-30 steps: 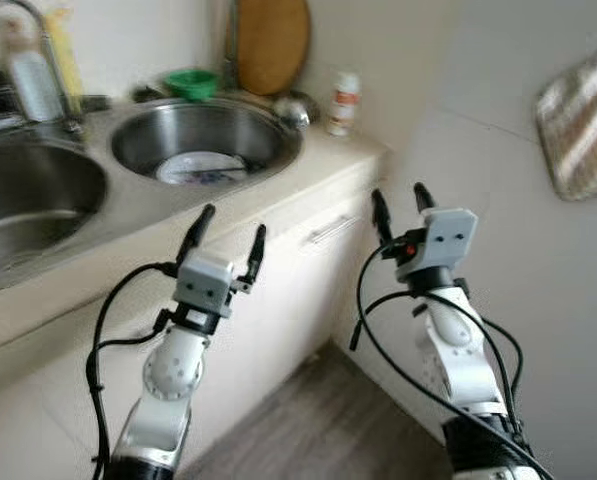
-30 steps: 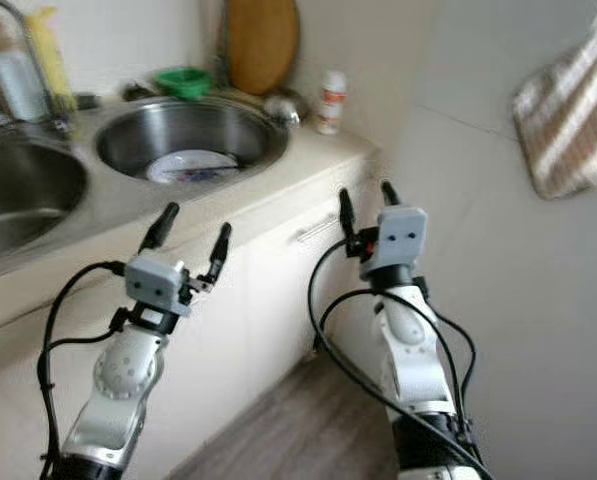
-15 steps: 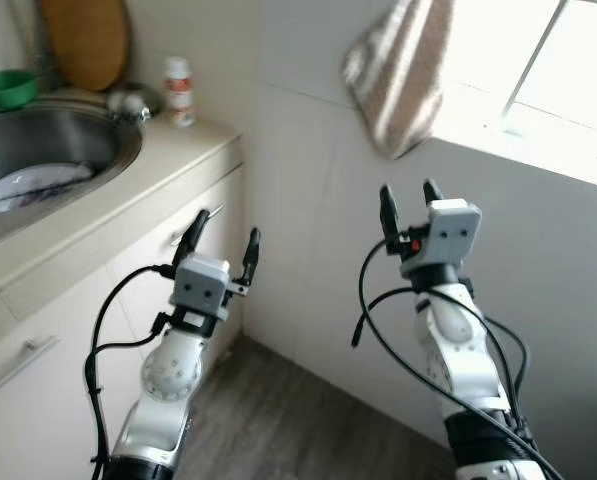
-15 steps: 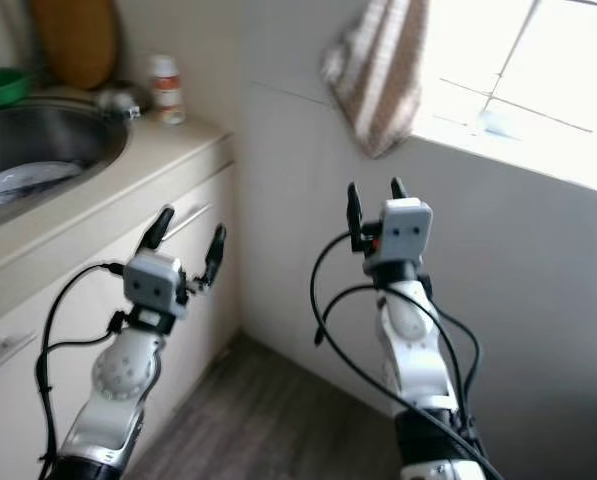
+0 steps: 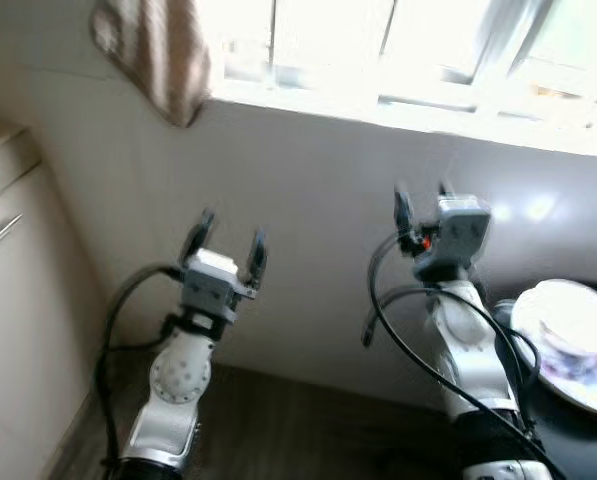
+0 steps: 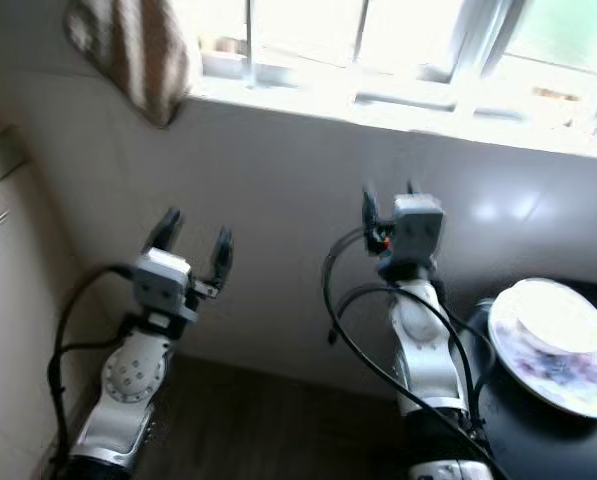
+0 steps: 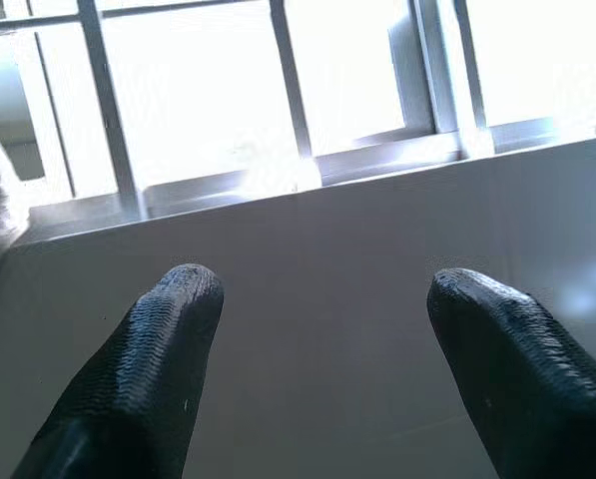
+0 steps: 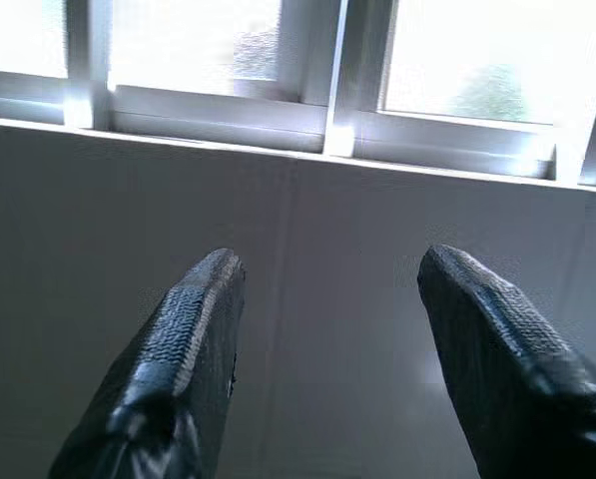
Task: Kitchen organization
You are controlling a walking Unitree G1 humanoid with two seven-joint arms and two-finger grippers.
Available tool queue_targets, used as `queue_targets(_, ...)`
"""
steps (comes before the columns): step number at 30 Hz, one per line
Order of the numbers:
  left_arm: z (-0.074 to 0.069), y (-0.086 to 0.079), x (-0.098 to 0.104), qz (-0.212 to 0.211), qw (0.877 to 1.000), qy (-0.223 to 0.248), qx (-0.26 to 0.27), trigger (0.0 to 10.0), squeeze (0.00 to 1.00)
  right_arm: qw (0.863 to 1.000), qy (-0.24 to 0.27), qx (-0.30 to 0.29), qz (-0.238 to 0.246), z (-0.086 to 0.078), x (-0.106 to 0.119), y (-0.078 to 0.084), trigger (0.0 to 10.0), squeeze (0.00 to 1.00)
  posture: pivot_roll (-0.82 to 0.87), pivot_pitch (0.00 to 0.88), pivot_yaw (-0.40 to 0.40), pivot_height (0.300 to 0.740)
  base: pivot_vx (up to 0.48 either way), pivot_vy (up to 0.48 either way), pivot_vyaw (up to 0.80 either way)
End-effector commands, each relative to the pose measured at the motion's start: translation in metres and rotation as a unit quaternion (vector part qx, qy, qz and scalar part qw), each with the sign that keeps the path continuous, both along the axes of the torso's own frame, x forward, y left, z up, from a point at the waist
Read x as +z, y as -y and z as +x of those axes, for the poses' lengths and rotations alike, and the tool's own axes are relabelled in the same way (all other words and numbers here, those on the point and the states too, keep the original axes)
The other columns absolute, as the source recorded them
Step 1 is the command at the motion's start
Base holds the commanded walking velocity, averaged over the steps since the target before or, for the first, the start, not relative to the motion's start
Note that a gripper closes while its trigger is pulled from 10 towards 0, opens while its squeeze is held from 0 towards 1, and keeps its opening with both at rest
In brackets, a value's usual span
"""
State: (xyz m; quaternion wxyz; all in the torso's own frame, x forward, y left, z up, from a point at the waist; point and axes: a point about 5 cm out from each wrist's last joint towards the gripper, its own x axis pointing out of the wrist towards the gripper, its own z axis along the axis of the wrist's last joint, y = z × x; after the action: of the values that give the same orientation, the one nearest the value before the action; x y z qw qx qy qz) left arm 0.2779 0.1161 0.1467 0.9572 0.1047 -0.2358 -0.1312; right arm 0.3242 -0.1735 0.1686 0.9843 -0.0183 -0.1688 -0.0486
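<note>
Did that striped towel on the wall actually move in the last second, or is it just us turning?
No. The striped towel hangs against the same wall; the whole view swung right, from the sink to the window.

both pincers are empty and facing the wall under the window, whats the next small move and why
Probably keep turning toward the robot's right. The plate on the dark surface sits at the right edge, beyond the right pincer, while the left pincer faces bare wall. Both are open and empty, so centring the plate likely comes before any reach.
</note>
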Motion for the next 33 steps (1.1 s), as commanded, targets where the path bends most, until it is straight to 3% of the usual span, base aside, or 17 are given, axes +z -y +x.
queue_targets(1, 0.001, -0.01, 0.002, 0.009, 1.0, 0.003, 0.014, 10.0, 0.0, 1.0, -0.01, 0.001, 0.002, 0.002, -0.001, -0.005, 10.0, 0.0, 0.02, 0.0, -0.057, 0.74, 0.0, 0.0, -0.8)
queue_targets(9, 0.002, -0.011, 0.0, 0.009, 1.0, -0.005, 0.015, 10.0, 0.0, 0.998, -0.064, 0.009, -0.019, 0.009, -0.012, 0.001, 10.0, 0.0, 0.02, 0.0, -0.052, 0.74, 0.0, 0.0, -0.8)
queue_targets(14, 0.003, -0.011, -0.001, 0.009, 1.0, -0.01, 0.015, 10.0, 0.0, 0.995, -0.095, 0.017, -0.027, 0.014, -0.016, 0.006, 10.0, 0.0, 0.01, 0.0, -0.051, 0.74, 0.0, 0.0, 0.0)
queue_targets(18, 0.004, -0.011, -0.003, 0.011, 1.0, -0.016, 0.015, 10.0, 0.0, 0.986, -0.14, 0.067, -0.058, 0.025, -0.019, 0.013, 10.0, 0.0, 0.01, 0.0, -0.049, 0.74, 0.0, 0.0, 0.0)
queue_targets(21, 0.005, -0.011, -0.004, 0.012, 1.0, -0.02, 0.016, 10.0, 0.0, 0.969, -0.18, 0.121, -0.12, 0.032, -0.022, 0.018, 10.0, 0.0, 0.01, 0.0, -0.048, 0.74, 0.0, 0.0, 0.0)
queue_targets(25, 0.005, -0.011, -0.005, 0.012, 1.0, -0.023, 0.016, 10.0, 0.0, 0.945, -0.235, 0.136, -0.185, 0.039, -0.028, 0.035, 10.0, 0.0, 0.01, 0.0, -0.051, 0.74, 0.0, 0.0, 0.0)
queue_targets(28, 0.006, -0.012, -0.005, 0.013, 0.999, -0.026, 0.017, 10.0, 0.0, 0.924, -0.295, 0.132, -0.203, 0.041, -0.035, 0.054, 10.0, 0.0, 0.02, 0.0, -0.054, 0.74, 0.0, 0.0, 0.0)
queue_targets(33, 0.006, -0.013, -0.006, 0.014, 0.999, -0.028, 0.021, 10.0, 0.0, 0.912, -0.336, 0.115, -0.203, 0.043, -0.037, 0.071, 10.0, 0.0, 0.02, 0.0, -0.058, 0.74, 0.0, 0.0, 0.0)
